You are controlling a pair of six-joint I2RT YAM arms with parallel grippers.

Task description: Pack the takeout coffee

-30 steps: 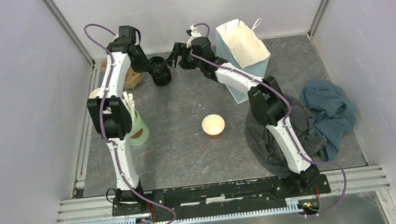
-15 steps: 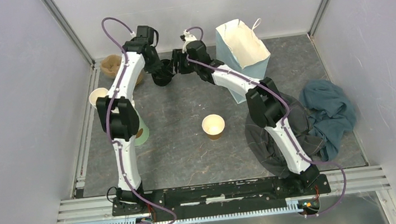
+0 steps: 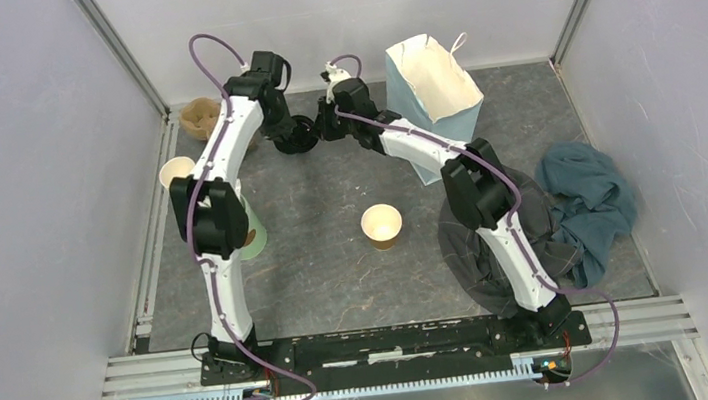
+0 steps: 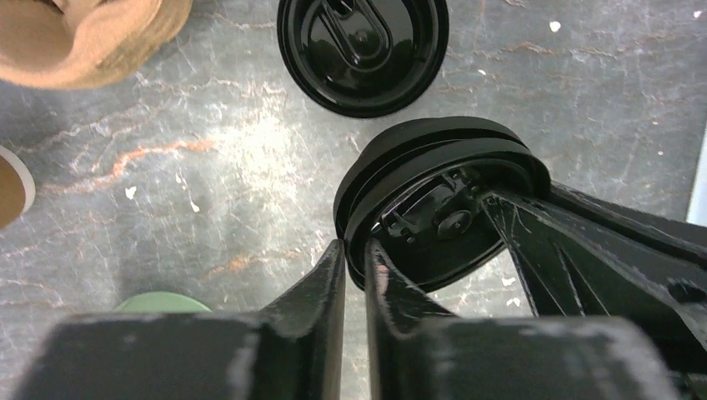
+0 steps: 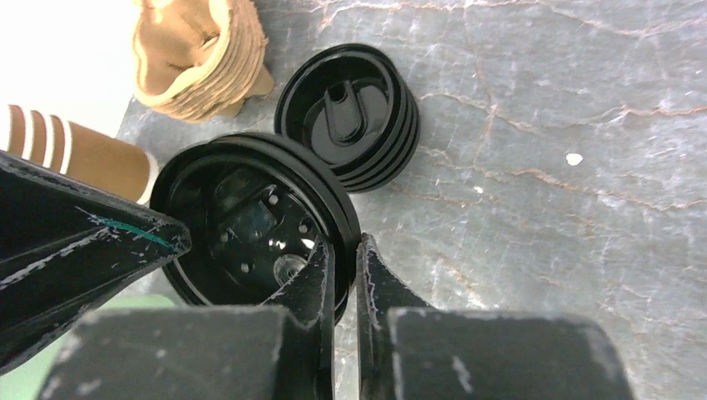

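**Both hands pinch one black lid at the far side of the bench**

The left hand [image 4: 354, 250] and the right hand [image 5: 343, 246] meet at the far middle of the bench [image 3: 337, 262], each gripping the same black lid [image 4: 433, 158] from opposite sides. The left fingers are pressed nearly together on the lid's rim. The right fingers are likewise nipped onto the rim at the other edge. The lid is held tilted, off the bench, with its hollow underside facing both wrist cameras. Its edge shows a double ridge, and I cannot tell whether it is one lid or two nested.

Just beyond it, a short stack of black lids [image 5: 350, 112] lies on the bench, apart from the held one. A stack of moulded brown pulp cup holders sits in the far left corner.

A paper cup [image 3: 382, 225] stands upright, open and lidless, in the middle of the bench, well apart from both hands. A stack of nested paper cups [image 3: 176, 170], also open, stands by the left edge. A green cup [image 3: 249, 237] is half hidden behind the left arm.

A pale blue paper bag [image 3: 432, 80] stands open just to the right of the right arm. A dark cloth [image 3: 481, 246] and a teal cloth [image 3: 586, 199] lie on the right side.
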